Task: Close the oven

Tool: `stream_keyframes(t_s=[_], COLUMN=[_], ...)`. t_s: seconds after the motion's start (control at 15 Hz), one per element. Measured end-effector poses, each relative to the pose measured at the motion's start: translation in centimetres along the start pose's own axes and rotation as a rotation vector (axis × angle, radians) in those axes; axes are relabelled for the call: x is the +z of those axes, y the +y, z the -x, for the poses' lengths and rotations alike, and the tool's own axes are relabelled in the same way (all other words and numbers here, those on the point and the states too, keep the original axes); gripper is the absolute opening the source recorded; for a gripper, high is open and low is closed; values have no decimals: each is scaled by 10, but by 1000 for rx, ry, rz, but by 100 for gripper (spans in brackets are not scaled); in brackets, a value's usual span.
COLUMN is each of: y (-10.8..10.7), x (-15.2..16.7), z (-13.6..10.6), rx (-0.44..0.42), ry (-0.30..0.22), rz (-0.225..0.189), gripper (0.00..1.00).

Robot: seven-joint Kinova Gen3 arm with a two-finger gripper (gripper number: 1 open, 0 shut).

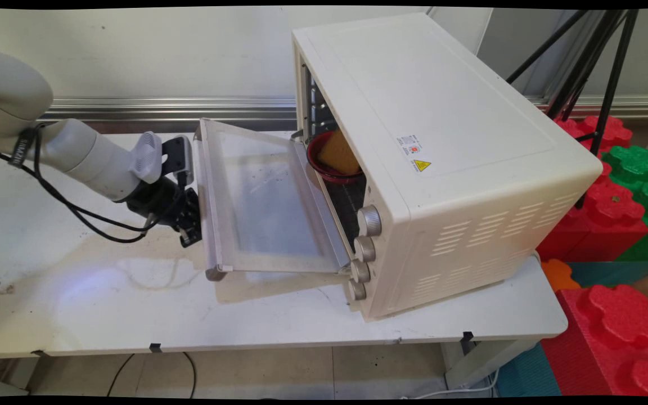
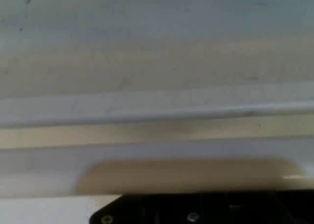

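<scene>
A cream toaster oven (image 1: 448,140) stands on the white table (image 1: 76,304) with its glass door (image 1: 268,197) folded down flat towards the left. Inside on the rack sits a red bowl (image 1: 332,163) holding a yellow-orange piece (image 1: 340,152). My black gripper (image 1: 192,225) is at the door's outer edge, right against the handle bar (image 1: 207,191), at about its height. In the hand view the beige handle (image 2: 186,175) runs across the picture just above the gripper's linkage (image 2: 206,211), very close. The gripper is shut and holds nothing.
Several knobs (image 1: 364,247) line the oven's front right side. Black cables (image 1: 76,214) hang from the arm over the table's left part. Red and green foam blocks (image 1: 611,208) and a black tripod (image 1: 594,67) stand off the table to the right.
</scene>
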Motion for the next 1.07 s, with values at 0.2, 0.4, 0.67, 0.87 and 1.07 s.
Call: stream_keyframes(t_s=[0.2, 0.4, 0.67, 0.87, 1.07], y=[0, -1, -2, -5, -7], x=[2, 2, -3, -10, -18], z=[-5, -10, -18, -26, -34], rx=[2, 0, -7, -15, -22], ry=[8, 22, 46, 71, 92], rz=[-2, -5, -15, -25, -34], gripper=[0, 0, 0, 0, 0])
